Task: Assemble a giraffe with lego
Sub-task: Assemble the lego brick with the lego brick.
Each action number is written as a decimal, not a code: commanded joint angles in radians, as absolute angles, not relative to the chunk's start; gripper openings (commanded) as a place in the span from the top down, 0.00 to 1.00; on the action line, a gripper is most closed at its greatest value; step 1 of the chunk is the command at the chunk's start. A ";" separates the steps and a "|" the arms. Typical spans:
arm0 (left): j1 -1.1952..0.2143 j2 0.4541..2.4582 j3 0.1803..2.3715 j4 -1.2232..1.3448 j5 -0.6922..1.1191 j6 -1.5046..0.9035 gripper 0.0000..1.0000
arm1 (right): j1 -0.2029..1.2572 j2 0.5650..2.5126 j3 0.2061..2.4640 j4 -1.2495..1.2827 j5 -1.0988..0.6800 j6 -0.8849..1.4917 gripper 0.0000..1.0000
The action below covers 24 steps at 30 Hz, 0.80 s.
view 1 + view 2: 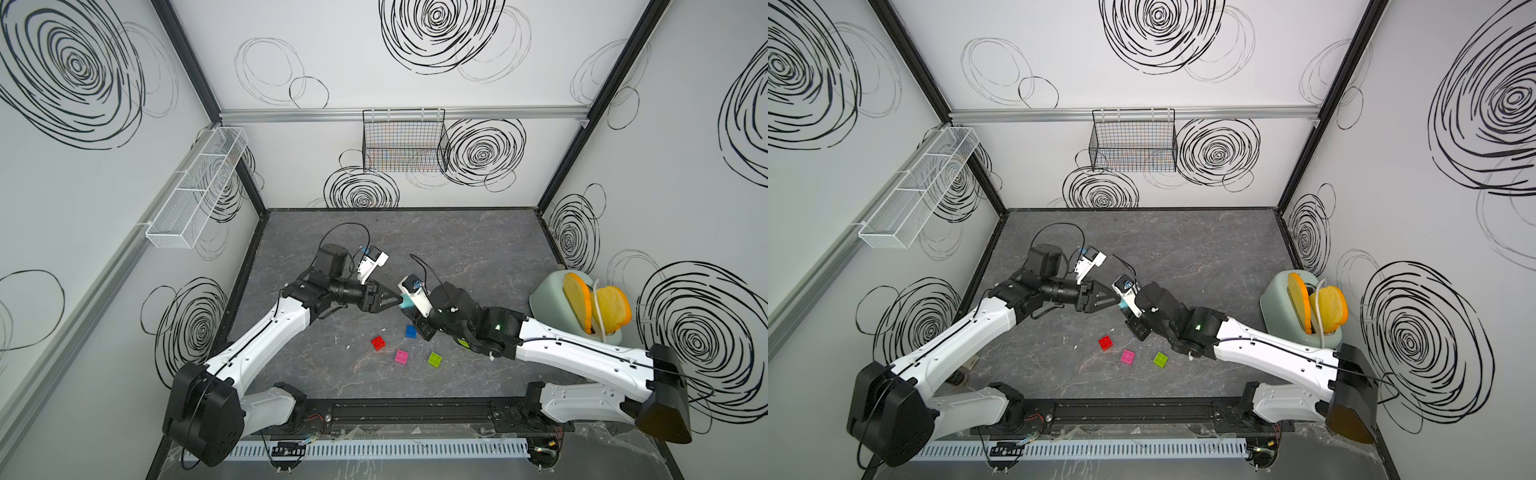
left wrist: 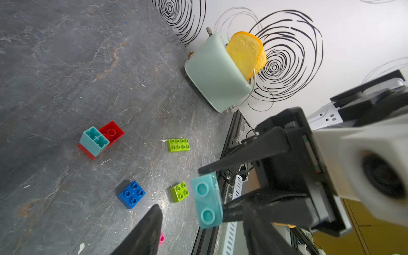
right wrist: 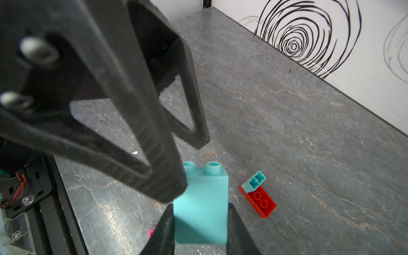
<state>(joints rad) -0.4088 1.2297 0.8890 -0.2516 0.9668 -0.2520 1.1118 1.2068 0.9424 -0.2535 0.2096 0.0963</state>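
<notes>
Cyan brick clamped in our right gripper, left gripper parted at its studs; open tabletop upper right.

Both arms share one build: white moulded shells dotted with small holes, joined by bulky black joint housings. A thin black cable runs along the shell of the left arm; another loops at twelve o'clock of its black wrist motor. The right arm shows a green light on its black forearm. Each wrist carries a white camera block. The fingers of the left gripper are black triangular open frames, woven-textured, with pale screw heads.
</notes>
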 commanded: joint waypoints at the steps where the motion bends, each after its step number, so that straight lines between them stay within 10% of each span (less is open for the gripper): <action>1: -0.426 1.232 0.868 -0.197 1.016 -0.267 0.40 | 1.124 1.204 0.949 -0.216 0.207 0.077 0.93; 15: -0.433 1.189 0.840 -0.134 1.044 -0.316 0.95 | 1.141 1.207 0.961 -0.220 0.204 0.064 0.87; 24: -0.358 1.139 0.874 -0.069 1.032 -0.371 1.00 | 1.085 1.029 0.881 -0.182 0.160 0.257 0.29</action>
